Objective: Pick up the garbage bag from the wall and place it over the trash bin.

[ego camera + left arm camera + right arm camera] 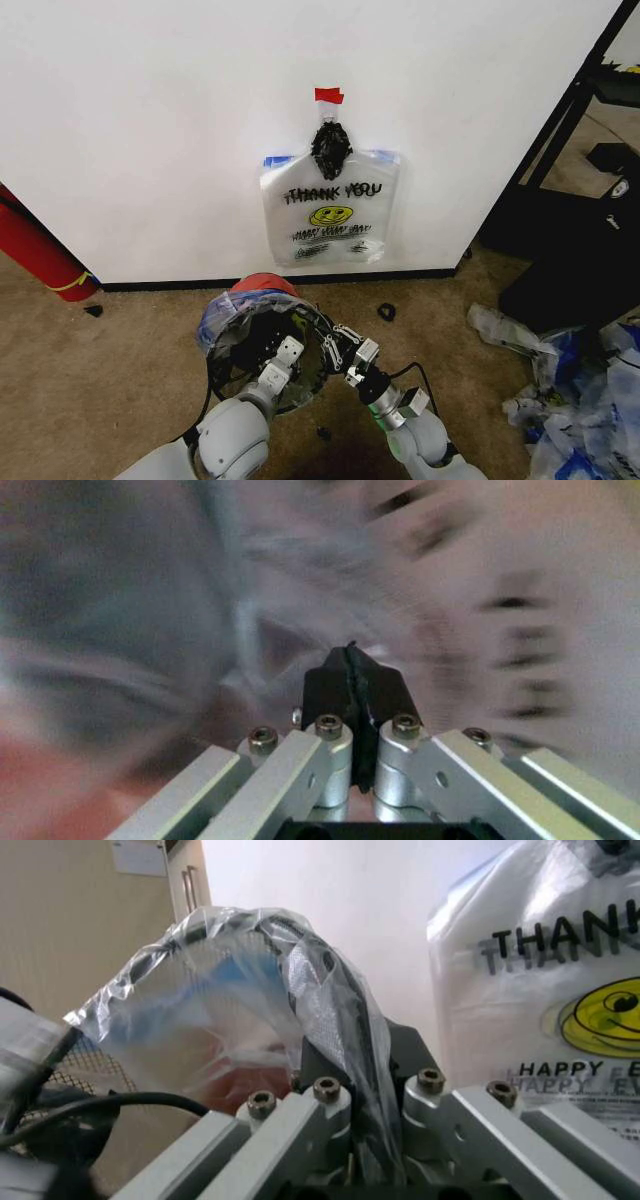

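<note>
While one garbage bag (pixel 325 212) hangs, the right gripper pinches another bag's plastic (pixel 225 312) over one trash bin (pixel 262 350).

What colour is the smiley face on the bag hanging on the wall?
Yellow with black features, on the garbage bag; the right wrist view shows it best.

One printed garbage bag (pixel 330 220) is hanging on the wall, one trash bin (pixel 262 335) is standing below, and two grippers are showing: left (pixel 288 352), right (pixel 350 352).
</note>
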Available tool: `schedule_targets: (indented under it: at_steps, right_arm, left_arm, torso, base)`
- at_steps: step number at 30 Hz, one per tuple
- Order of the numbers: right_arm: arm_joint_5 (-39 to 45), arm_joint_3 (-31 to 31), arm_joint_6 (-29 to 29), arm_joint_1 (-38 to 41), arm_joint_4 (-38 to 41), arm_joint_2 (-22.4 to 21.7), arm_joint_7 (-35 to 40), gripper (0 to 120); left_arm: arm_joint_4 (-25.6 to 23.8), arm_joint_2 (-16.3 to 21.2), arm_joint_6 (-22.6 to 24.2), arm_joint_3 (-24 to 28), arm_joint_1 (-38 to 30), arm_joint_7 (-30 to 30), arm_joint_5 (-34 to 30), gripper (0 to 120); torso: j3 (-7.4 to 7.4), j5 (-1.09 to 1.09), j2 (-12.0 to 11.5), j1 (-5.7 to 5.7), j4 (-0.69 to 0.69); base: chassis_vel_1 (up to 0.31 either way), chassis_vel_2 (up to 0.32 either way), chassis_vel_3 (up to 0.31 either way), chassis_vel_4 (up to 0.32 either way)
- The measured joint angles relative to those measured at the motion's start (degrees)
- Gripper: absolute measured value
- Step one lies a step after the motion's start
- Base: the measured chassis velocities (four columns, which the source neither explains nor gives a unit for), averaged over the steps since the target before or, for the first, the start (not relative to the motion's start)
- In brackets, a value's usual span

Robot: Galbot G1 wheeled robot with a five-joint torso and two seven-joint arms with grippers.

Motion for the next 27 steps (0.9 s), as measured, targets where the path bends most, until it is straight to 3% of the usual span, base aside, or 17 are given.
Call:
schedule_targets:
  at_steps: [6,10,17,27]
  right_arm:
    - [0.26,0.01,-0.04,0.08,-0.06,0.07,0.05,1]
    - [0.28,-0.03,-0.04,0.38,-0.68,0.46,0.08,1]
    - [0.55,0.03,-0.07,0.72,-1.68,0.99,0.57,1]
    - [2.74,-0.05,-0.90,0.03,-0.71,1.09,1.16,1]
  left_arm:
    - [2.22,0.29,-0.48,-1.73,-0.52,-0.12,4.77,0]
    - [2.83,0.68,-3.63,-2.50,0.16,0.05,8.83,0]
    - [-1.31,1.20,-9.50,-1.26,3.20,3.28,10.42,0]
    - [-0.55,-0.05,-9.93,-0.44,2.60,3.83,10.54,0]
  torso:
    - [0.00,0.01,0.00,0.00,0.00]
    - [0.00,0.00,0.00,0.00,0.01]
    - [0.00,0.01,0.00,0.00,0.01]
    - [0.00,0.00,0.00,0.00,0.00]
  base:
    - [0.000,0.000,0.000,0.000]
    - [0.000,0.000,0.000,0.000]
    - [0.000,0.000,0.000,0.000]
    - [0.000,0.000,0.000,0.000]
